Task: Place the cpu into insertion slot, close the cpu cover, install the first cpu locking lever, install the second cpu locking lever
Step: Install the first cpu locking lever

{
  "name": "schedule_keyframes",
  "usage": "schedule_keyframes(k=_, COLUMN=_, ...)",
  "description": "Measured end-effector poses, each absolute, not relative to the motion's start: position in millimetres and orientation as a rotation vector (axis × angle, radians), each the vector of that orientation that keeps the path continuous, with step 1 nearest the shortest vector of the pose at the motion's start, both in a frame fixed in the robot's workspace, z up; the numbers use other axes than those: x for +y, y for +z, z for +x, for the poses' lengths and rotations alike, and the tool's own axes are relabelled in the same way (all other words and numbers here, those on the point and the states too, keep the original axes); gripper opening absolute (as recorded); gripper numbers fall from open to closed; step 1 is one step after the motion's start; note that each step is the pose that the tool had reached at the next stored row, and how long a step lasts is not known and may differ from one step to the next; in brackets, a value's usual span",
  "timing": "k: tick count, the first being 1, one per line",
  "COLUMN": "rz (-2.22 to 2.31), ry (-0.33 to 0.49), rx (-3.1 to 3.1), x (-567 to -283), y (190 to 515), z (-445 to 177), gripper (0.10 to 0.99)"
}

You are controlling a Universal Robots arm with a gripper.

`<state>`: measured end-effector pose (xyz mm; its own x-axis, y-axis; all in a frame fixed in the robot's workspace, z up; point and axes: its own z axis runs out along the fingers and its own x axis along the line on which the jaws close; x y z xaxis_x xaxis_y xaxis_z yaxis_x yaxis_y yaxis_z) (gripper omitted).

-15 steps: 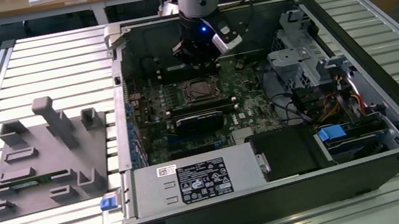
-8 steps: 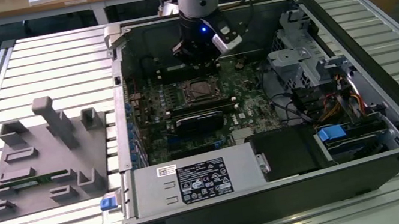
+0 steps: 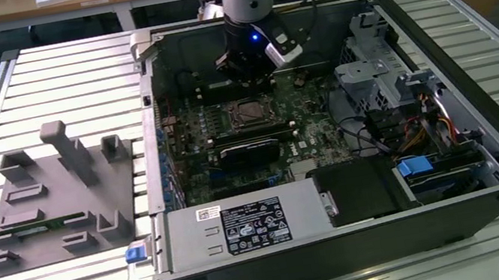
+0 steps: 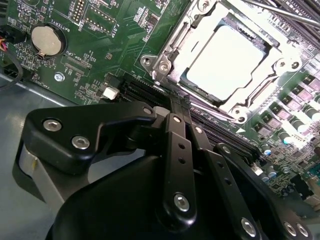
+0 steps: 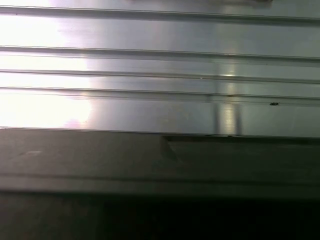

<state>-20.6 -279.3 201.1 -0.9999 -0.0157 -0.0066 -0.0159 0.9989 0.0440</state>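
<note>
The cpu is seated in the insertion slot, framed by the cpu cover — the gripper, fingers pressed together, is held just beside the socket's edge.

In the second wrist view the gripper hid the board beneath it, and whether its fingers were parted could not be told. The cover ran off the picture's upper edge. In the exterior view the cpu was too small to tell from its slot.
</note>
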Motion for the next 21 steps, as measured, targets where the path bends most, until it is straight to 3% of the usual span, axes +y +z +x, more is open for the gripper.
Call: schedule_keyframes(k=21, rz=-0.025, ry=0.051, rx=3.135, x=-279.2, y=199.4, z=-20.6, gripper=0.106)
